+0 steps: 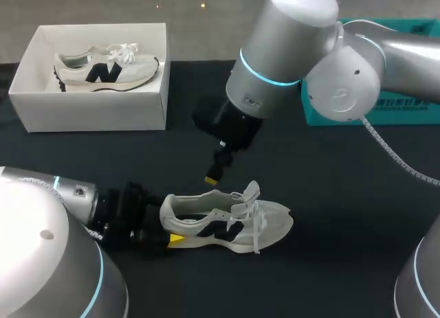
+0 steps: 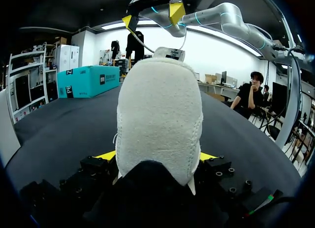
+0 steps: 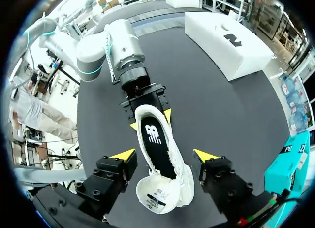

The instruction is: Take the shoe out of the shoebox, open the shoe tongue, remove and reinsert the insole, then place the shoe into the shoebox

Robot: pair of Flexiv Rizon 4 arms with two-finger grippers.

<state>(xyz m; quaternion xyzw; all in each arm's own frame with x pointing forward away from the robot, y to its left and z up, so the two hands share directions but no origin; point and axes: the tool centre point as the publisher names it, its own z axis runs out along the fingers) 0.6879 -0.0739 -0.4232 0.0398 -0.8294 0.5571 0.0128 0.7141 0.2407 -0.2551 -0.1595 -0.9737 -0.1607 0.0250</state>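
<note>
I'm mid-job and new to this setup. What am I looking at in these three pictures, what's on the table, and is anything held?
Two robot arms stand at a dark table. The overhead picture looks down from behind them; each round picture comes from a camera on one arm's wrist. The left claw grips the heel of a white shoe lying on the table. The right claw hangs open above it, holding nothing. A white shoebox holds a second shoe; a teal box stands at the far side.
</note>
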